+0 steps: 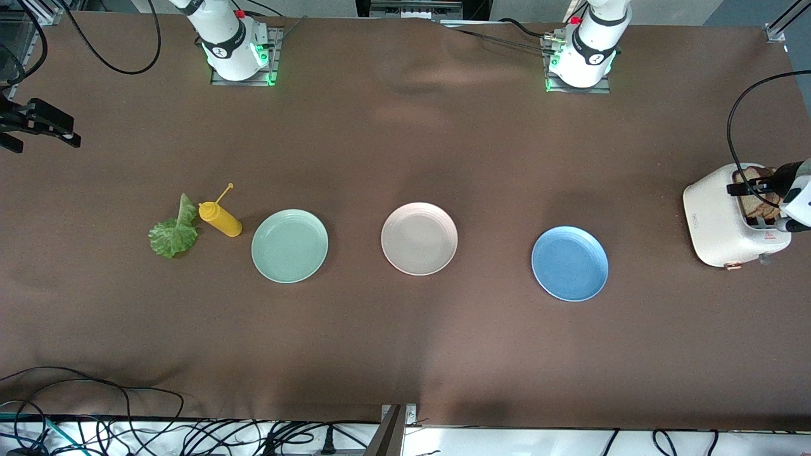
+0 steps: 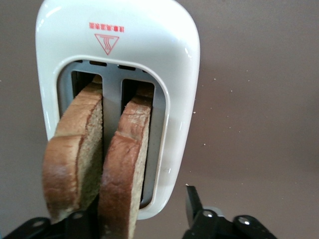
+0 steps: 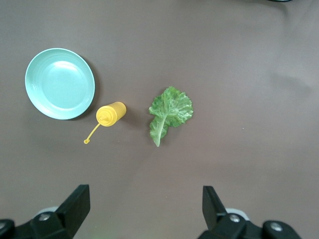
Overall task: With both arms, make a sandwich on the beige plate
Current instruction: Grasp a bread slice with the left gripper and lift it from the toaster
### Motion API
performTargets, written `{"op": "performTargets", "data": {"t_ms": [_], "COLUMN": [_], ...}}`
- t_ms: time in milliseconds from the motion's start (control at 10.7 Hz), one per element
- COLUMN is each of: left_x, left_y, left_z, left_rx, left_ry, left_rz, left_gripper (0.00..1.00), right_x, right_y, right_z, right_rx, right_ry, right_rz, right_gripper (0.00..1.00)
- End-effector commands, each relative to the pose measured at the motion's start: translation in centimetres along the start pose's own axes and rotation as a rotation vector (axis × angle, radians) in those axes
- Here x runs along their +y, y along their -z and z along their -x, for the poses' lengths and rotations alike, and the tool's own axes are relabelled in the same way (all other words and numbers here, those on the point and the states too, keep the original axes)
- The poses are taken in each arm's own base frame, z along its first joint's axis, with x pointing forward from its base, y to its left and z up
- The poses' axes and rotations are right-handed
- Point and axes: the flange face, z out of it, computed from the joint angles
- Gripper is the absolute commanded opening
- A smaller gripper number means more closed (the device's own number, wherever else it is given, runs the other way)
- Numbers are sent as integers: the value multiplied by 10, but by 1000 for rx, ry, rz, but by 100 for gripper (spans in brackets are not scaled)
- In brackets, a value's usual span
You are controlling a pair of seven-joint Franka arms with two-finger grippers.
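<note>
left arm: base at the top of the front view, reaches out to the left arm's end of the tabletop [image 1: 405,354]; wrist sits over the toaster [image 1: 722,221].
left end effector [image 2: 142,219]: over the toaster slots, pointing down at the bread. Fingers straddle 1 slice of toast [image 2: 124,169]; 1 finger [image 2: 194,204] stands clear beside the toaster shell, the other is low between the 2 slices. Part closed; can't tell if the pads actually touch the slice.
toast: 2 brown slices upright in the toaster, 1 per slot, tops sticking out. The second slice [image 2: 75,159] is outside the fingers.
right arm: base at the top of the front view, waits high over the right arm's end of the tabletop; only the black end effector tip shows at the edge of the front view.
right end effector [image 3: 144,211]: jaws spread wide, nothing in them, looking straight down over the lettuce leaf [image 1: 174,231].
lettuce leaf: flat on the tabletop, just beside the yellow squeeze bottle [image 1: 220,218], which lies on its side.
beige plate [image 1: 419,238]: mid-tabletop, bare, between the mint green plate [image 1: 289,245] and the blue plate [image 1: 569,263]. 3 plates in a row, well apart.
sandwich: not assembled; parts are still split between toaster and tabletop.
</note>
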Motion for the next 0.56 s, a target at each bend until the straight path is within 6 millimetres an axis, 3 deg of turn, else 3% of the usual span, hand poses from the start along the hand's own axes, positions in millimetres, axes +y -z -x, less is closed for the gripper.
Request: {"op": "performTargets", "data": {"t_ms": [0, 187, 468], "left_x": [-12, -14, -18], "left_y": [7, 12, 41], "left_z": [-4, -3, 0], "left_rx": [15, 18, 7], "left_ry": [-79, -99, -126], "left_rz": [-24, -25, -17], "left_gripper": [0, 0, 0], "right_x": [-2, -2, -2], "right_y": [5, 5, 5], "right_z": [-1, -1, -1], "right_rx": [1, 1, 1], "right_ry": [-8, -7, -8], "right_rz": [-14, -14, -14], "right_gripper": [100, 100, 100]}}
